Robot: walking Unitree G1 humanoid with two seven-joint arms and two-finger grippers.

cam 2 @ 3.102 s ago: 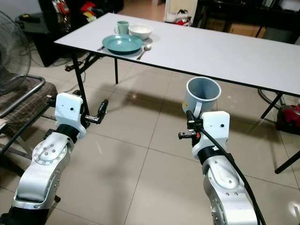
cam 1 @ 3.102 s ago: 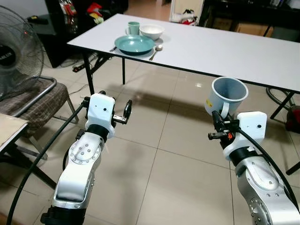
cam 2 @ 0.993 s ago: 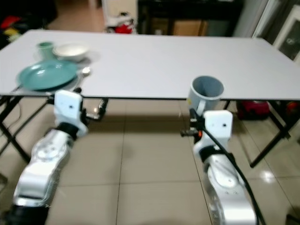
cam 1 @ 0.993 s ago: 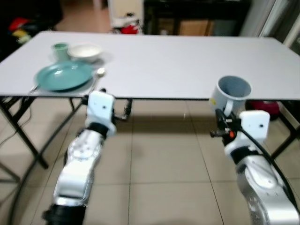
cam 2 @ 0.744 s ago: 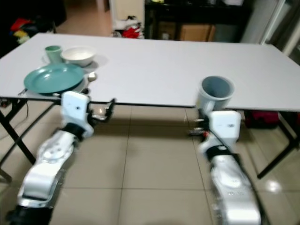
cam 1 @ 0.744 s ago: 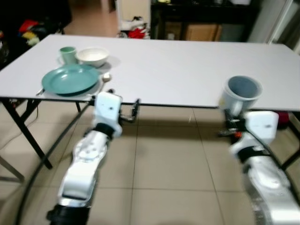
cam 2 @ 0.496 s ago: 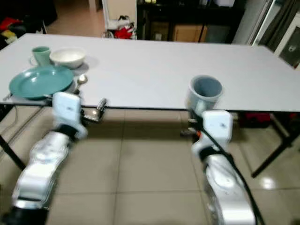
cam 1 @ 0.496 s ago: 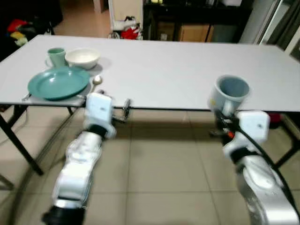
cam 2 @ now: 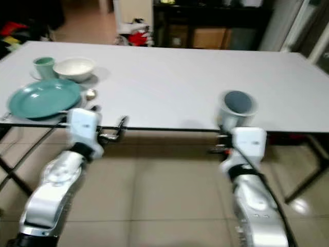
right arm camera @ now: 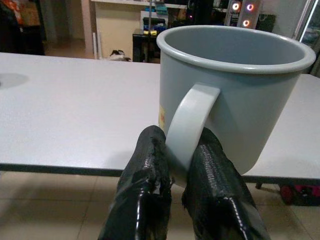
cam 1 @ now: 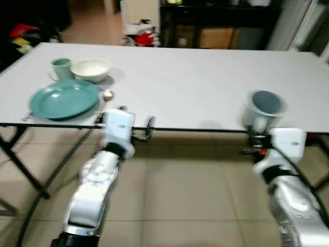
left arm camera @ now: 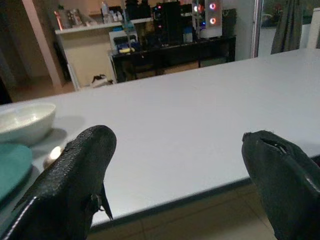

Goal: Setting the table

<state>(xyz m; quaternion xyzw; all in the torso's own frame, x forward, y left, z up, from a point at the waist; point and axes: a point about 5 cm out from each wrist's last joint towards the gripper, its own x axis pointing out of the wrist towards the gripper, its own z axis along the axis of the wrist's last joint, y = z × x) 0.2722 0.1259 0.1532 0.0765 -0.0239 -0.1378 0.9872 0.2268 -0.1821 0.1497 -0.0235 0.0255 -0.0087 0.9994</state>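
A white table (cam 1: 180,82) stands right before me. At its left end a teal plate (cam 1: 64,99) lies with a white bowl (cam 1: 91,69), a green cup (cam 1: 61,68) and a spoon (cam 1: 107,95) around it. My right gripper (right arm camera: 182,165) is shut on the handle of a grey mug (cam 1: 263,108), held upright at the table's near edge. My left gripper (cam 1: 148,128) is open and holds nothing, level with the front edge just right of the plate. In the left wrist view the bowl (left arm camera: 25,120) lies beyond one finger (left arm camera: 75,185).
Black table legs (cam 1: 23,159) slant down under the left end. Dark shelving (cam 1: 221,25) and red items (cam 1: 146,37) on the floor stand behind the table. Tiled floor (cam 1: 180,206) lies under my arms.
The whole view has shifted and the table edge sits nearer both grippers. The mug stays in my right gripper; the left stays open.
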